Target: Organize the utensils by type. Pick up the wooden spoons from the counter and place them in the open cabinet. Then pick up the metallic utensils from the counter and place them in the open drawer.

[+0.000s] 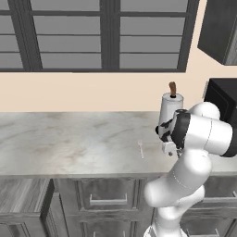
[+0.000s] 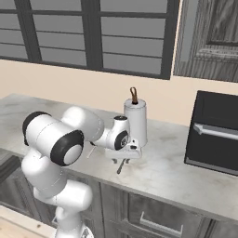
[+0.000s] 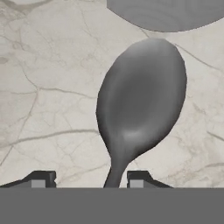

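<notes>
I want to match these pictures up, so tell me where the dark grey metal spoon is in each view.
Left base view: hidden behind the arm, right of the silver fork.
Right base view: the dark grey spoon lies centre frame, on the counter near its front edge.
Hand view: centre, bowl toward the top.
Shared landmark: the white canister, just behind the spoon's spot in both base views.
</notes>
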